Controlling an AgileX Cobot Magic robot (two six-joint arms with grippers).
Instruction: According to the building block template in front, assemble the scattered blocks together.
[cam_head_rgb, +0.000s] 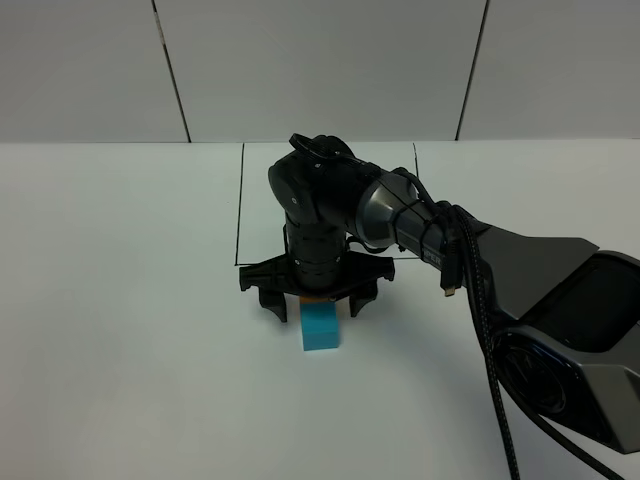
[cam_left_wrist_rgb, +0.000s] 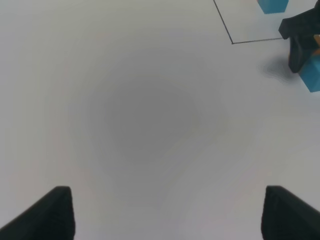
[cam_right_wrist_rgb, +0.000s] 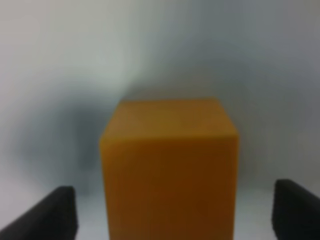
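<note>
Right tool (cam_head_rgb: 314, 303) spread wide | orange cube (cam_right_wrist_rgb: 169, 167) between fingers, untouched

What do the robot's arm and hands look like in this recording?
The right arm is glossy black and dark grey, with rounded joints and an angular outer link. A black cable bundle runs along it. The right hand is matte black with wide-set fingers. Of the left hand, only black fingertips show. Small light lettering is visible on the right arm.
</note>
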